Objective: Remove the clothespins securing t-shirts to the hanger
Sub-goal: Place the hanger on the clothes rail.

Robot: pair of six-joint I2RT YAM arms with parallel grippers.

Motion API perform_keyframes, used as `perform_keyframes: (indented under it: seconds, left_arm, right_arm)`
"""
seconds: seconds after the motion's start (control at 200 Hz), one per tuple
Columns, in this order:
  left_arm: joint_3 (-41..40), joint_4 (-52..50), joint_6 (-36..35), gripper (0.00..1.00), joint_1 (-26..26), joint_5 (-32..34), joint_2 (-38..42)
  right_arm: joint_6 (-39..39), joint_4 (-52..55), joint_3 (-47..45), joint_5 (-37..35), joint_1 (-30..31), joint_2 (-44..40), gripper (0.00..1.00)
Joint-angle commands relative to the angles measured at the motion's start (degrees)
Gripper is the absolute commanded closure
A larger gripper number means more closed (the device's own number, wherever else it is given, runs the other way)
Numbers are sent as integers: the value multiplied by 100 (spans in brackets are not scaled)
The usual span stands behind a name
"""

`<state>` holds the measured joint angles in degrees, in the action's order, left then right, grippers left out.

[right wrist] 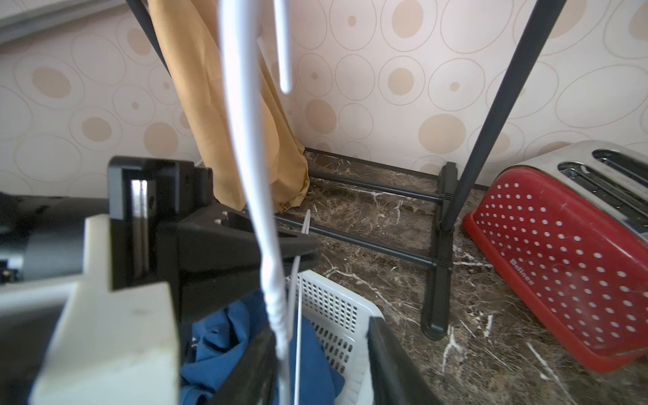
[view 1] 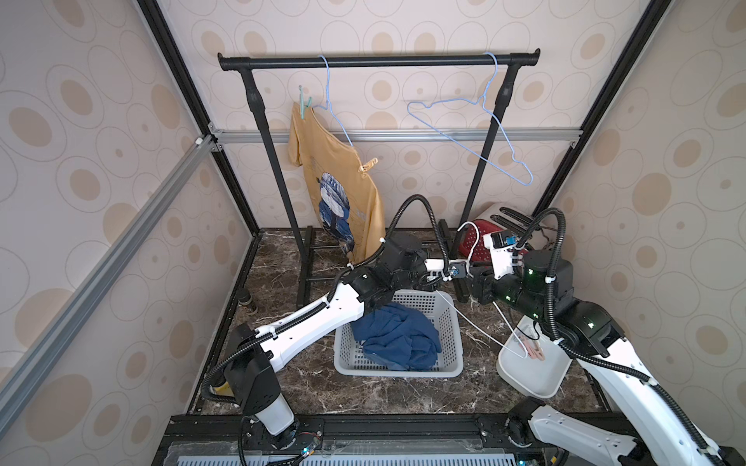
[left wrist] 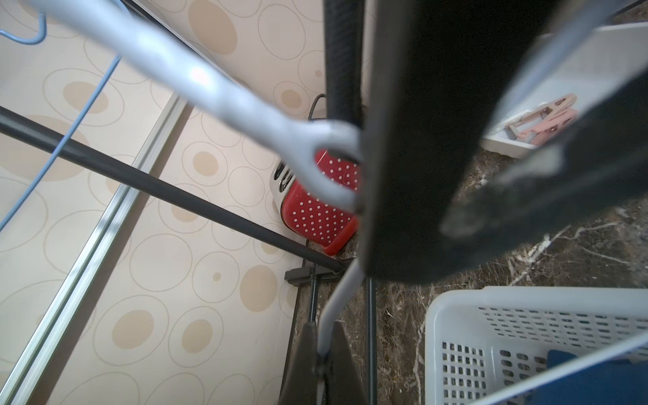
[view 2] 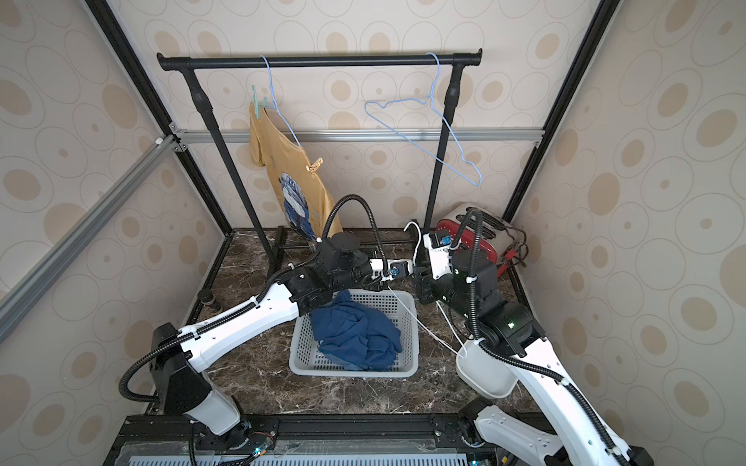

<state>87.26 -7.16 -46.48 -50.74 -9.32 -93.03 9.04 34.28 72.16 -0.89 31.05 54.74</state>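
Observation:
A mustard-yellow t-shirt (view 1: 335, 177) (view 2: 290, 169) hangs on a light blue hanger (view 1: 329, 101) at the rail's left end. A teal clothespin (view 1: 303, 101) and a tan clothespin (view 1: 368, 165) pin it there. A blue t-shirt lies crumpled in the basket. Above the basket's far corner my left gripper (view 1: 456, 274) (left wrist: 324, 354) is shut on a white wire hanger (view 1: 472, 322) (left wrist: 245, 101) (right wrist: 245, 140). My right gripper (view 1: 470, 278) (right wrist: 319, 364) faces it with jaws open, the white wire beside one finger (right wrist: 252, 368).
A white perforated basket (view 1: 452, 322) (left wrist: 456, 305) stands mid-floor. To its right, a white tray (view 1: 533, 379) (left wrist: 596, 52) holds pinkish clothespins (view 1: 533, 351) (left wrist: 540, 122). A second blue hanger (view 1: 476, 137) hangs bare. A red dotted toaster (right wrist: 561, 263) sits by the black rack's right leg (view 1: 484, 161).

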Motion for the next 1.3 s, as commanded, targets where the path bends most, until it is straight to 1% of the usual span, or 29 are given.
perform_keyframes:
  seconds: [0.0,0.16,0.341,0.481,0.631,0.871,1.012,1.297]
  left_arm:
    - [99,163,-69,100,-22,99,171]
    - [32,171,2,100,175,-59,239]
    - [-10,188,35,100,421,-253,296]
    - [-26,192,25,100,549,-332,327]
    - [-38,212,35,100,634,-341,340]
    - [-149,373,86,100,706,-298,387]
    - [-148,360,86,100,741,-291,392]
    - [-148,347,139,100,772,-296,394]
  right_arm:
    - [-69,411,236,388,105,-68,50]
    - [-84,1341,674,389,112,-134,49]
    - [184,2492,1054,251,103,-333,47]
    - [448,3075,1190,327,109,-454,47]
    - [586,3636,1368,428,108,-413,49]
    - [712,3869,1425,536,104,-539,56]
    - [734,3987,1374,541,110,-583,63]
    - [718,4069,1296,442,99,-703,69]
